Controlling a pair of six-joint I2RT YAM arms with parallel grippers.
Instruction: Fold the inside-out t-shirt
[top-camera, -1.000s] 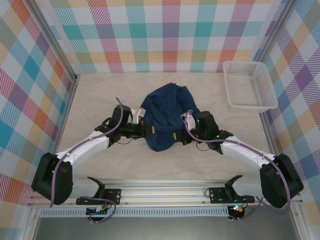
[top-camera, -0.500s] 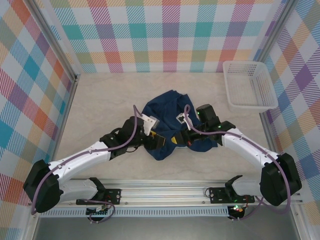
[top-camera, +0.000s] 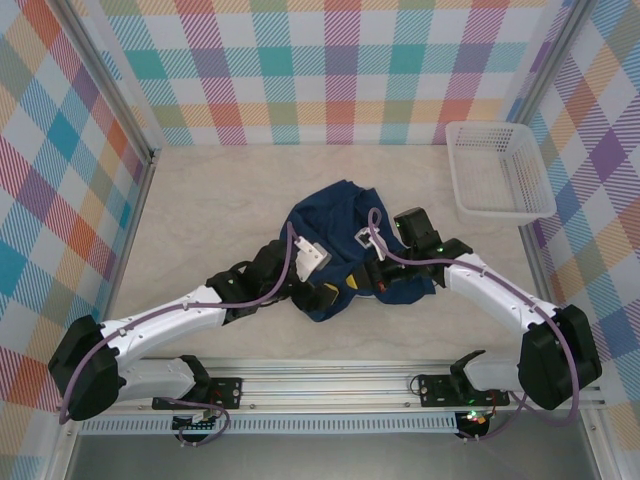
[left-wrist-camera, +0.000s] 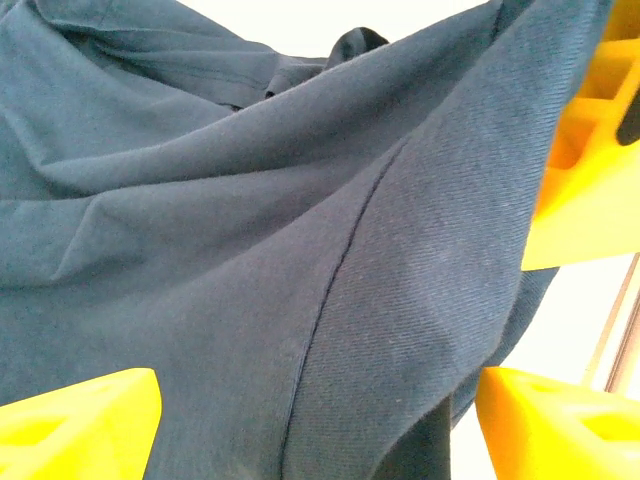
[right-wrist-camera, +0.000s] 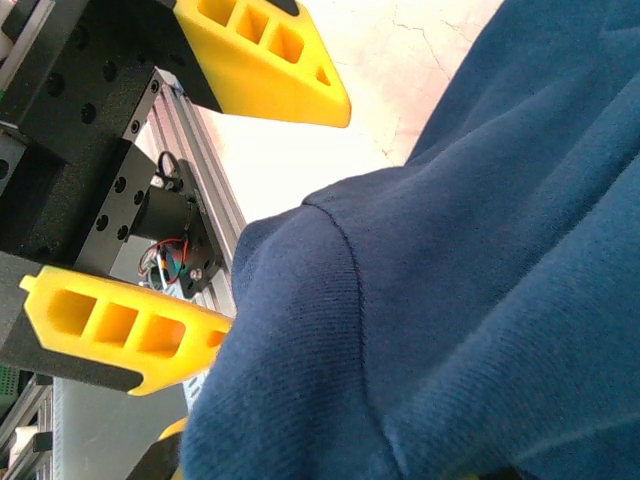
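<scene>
Since a second ago the shirt (top-camera: 340, 215) has spread wider and slid a little toward the arm bases. The left hand (left-wrist-camera: 320, 400) has let go, and its fingers now stand apart with cloth draped loosely between them. The right hand (top-camera: 368, 281), just to the right of the left one, is pinched shut on the shirt's near edge. The shirt lies crumpled on the desk (top-camera: 200, 200), mostly beyond both hands. No neat fold shows, so I judge that flattening and every fold remain.
</scene>
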